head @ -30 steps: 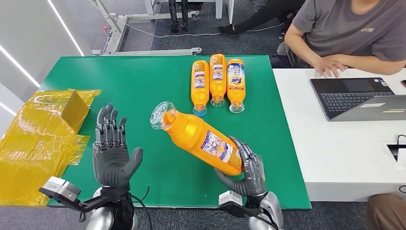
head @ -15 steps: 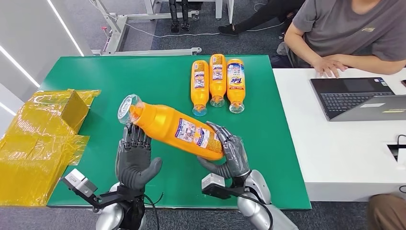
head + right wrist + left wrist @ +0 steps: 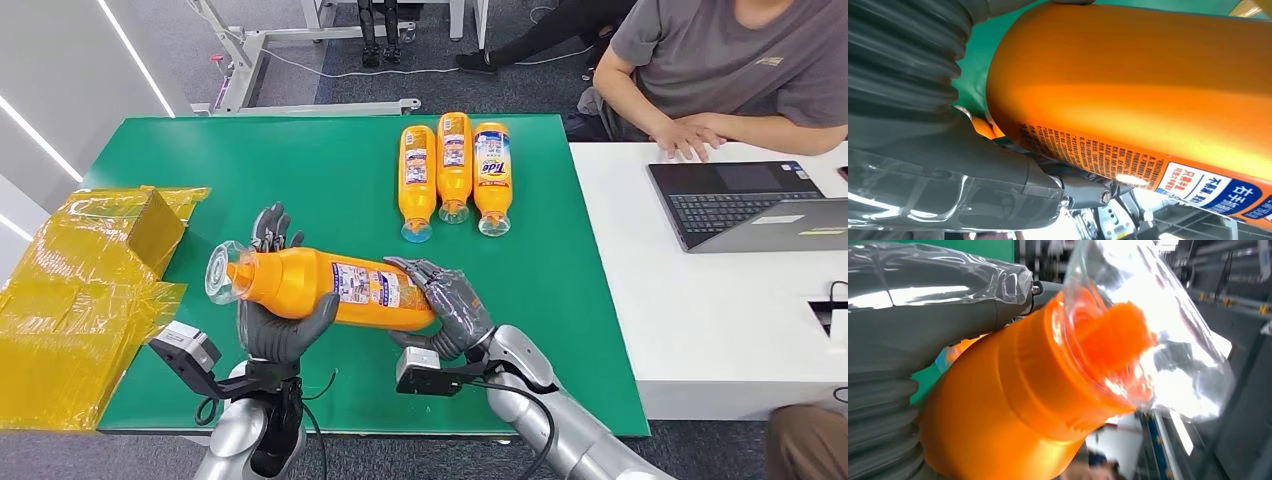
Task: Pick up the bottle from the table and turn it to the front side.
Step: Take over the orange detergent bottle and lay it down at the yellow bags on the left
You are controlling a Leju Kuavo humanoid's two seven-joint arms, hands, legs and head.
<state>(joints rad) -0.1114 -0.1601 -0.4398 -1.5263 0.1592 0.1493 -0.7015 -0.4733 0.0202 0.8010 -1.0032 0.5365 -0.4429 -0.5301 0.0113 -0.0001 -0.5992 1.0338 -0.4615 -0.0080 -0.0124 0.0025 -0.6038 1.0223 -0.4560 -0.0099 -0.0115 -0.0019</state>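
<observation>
Two desks meet before you: a green-topped desk (image 3: 300,160) and a white desk (image 3: 700,300) with a dark laptop (image 3: 745,205). Crinkled yellow plastic wrapping (image 3: 80,290) crowds its left edge; three small orange bottles (image 3: 455,170) lie far. Your left robot hand (image 3: 278,318) and right robot hand (image 3: 445,300) both grasp the large orange bottle with clear cap (image 3: 320,285), raised horizontally near the front edge.

silver arms end in dark grey hands (image 3: 285,325) (ribbed grey covers, black cables at wrists).
</observation>
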